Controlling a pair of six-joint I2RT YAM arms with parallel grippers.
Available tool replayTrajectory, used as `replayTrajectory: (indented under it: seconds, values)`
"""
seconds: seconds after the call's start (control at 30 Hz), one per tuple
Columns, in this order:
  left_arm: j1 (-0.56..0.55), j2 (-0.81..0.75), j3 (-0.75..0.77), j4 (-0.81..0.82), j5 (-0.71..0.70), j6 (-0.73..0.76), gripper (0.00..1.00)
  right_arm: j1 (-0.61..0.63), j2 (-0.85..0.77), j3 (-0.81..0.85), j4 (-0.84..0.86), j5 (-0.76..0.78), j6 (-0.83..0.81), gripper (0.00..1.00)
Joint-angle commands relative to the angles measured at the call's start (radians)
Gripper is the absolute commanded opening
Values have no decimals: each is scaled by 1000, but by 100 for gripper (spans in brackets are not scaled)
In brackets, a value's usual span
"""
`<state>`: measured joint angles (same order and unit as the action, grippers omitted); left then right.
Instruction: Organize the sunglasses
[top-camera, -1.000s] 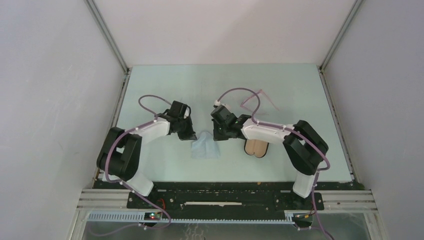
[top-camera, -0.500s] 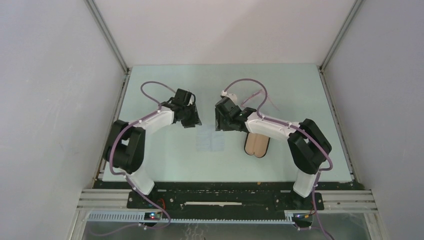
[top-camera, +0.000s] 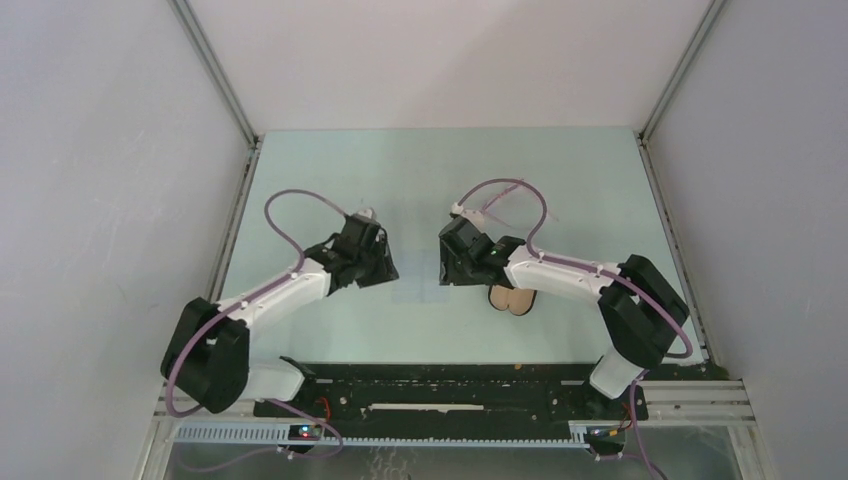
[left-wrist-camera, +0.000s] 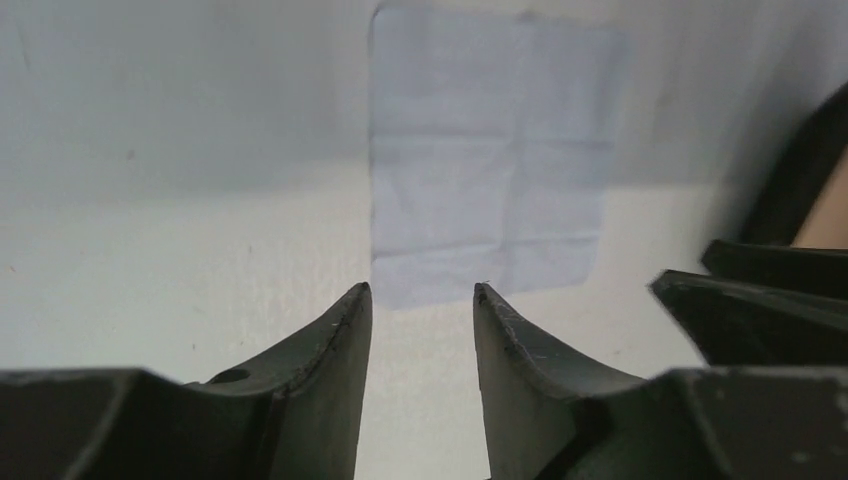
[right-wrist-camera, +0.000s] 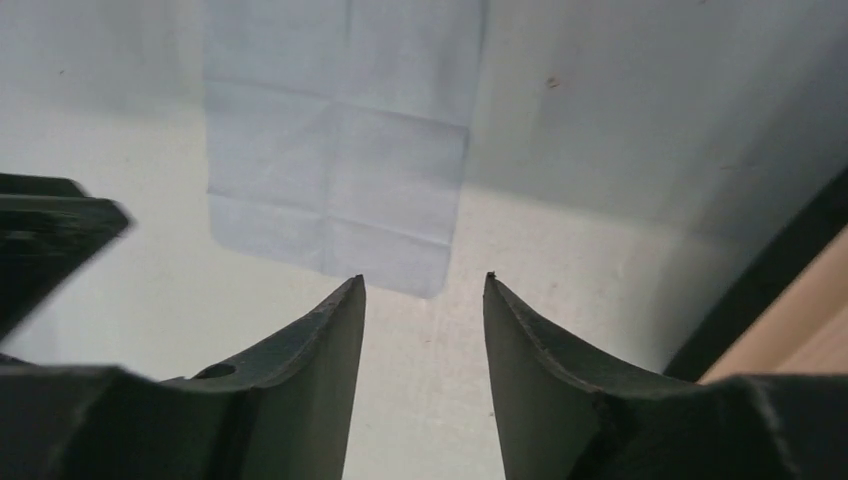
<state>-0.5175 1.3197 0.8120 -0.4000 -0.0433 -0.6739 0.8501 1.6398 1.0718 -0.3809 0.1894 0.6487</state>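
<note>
The sunglasses (top-camera: 503, 200) lie at the back of the table behind my right arm, a thin pink frame partly crossed by the arm's purple cable. A light blue cloth (left-wrist-camera: 490, 170) (right-wrist-camera: 335, 150) (top-camera: 418, 272) lies spread flat on the table between my two grippers. My left gripper (left-wrist-camera: 421, 290) (top-camera: 380, 265) is open and empty, its tips at the cloth's near edge. My right gripper (right-wrist-camera: 424, 278) (top-camera: 450, 265) faces it from the other side, also open and empty. Neither wrist view shows the sunglasses.
An open black case with tan lining (top-camera: 513, 298) lies under my right forearm; its rim and lining show at the right edge of the right wrist view (right-wrist-camera: 800, 325) and of the left wrist view (left-wrist-camera: 825, 215). Grey walls stand close on both sides.
A second ago both grippers were shut on the bunched cloth. Both have opened, and the cloth now lies flat between them. The left gripper has risen a little.
</note>
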Motion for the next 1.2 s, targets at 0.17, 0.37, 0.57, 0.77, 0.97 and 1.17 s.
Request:
replayTrajectory:
  seconds: [0.17, 0.37, 0.57, 0.77, 0.97, 1.17]
  values:
    - [-4, 42, -166, 132, 30, -132, 41, 30, 72, -3, 61, -7, 80, 49]
    - [-5, 106, -176, 164, 62, -151, 34, 40, 104, -6, 56, -3, 92, 43]
    - [-11, 149, -187, 192, 89, -165, 32, 43, 109, -24, 66, -4, 115, 38]
    - [-15, 165, -198, 197, 82, -179, 24, 41, 111, -41, 76, -9, 121, 37]
    - [-15, 156, -199, 183, 68, -182, 4, 43, 115, -50, 85, -17, 131, 31]
    - [-15, 139, -192, 162, 65, -177, 0, 50, 137, -51, 101, -37, 140, 30]
